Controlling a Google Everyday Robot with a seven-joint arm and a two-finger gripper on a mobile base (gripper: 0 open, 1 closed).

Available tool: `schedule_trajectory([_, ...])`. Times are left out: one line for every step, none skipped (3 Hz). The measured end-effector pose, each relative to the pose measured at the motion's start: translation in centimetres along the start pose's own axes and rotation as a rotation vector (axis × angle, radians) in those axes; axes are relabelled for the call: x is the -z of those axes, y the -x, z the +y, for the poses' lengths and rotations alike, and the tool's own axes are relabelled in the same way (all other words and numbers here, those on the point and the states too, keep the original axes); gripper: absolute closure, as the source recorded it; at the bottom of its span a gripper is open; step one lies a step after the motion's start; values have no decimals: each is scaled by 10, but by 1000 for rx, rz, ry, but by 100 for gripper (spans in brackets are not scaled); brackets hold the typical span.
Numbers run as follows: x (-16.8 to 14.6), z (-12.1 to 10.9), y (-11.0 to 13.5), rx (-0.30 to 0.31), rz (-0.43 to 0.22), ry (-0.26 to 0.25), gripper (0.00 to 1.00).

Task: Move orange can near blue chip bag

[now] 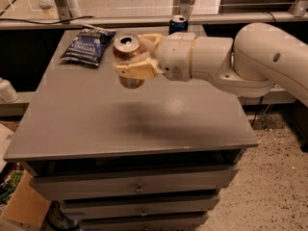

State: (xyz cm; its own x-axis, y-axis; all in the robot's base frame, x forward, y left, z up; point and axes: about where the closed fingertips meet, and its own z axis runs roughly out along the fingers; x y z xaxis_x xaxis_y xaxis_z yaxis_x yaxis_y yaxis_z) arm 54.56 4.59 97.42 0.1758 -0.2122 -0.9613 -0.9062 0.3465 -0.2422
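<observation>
Orange can (126, 46) hangs clamped in the gripper (134, 56) above the table (144, 124), blue chip bag (88, 45) near beside it; only setting down remains.

A grey table (96, 129) with drawers (139, 184) is standing on speckled flooring (279, 177) showing at 4 o'clock. A cardboard box (19, 208) is sitting at 8 o'clock; a metal rail (96, 22) is running across at 12 o'clock.

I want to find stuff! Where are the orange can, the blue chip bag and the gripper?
orange can (125, 54), camera view, its upper side
blue chip bag (88, 46), camera view, its middle
gripper (130, 56), camera view, between fingertips clamping the can
</observation>
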Motion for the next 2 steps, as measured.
schedule_trajectory([-26,-13,-10,-36,11,-1,100])
schedule_trajectory([-73,-42,-28,-86,34,-17,100])
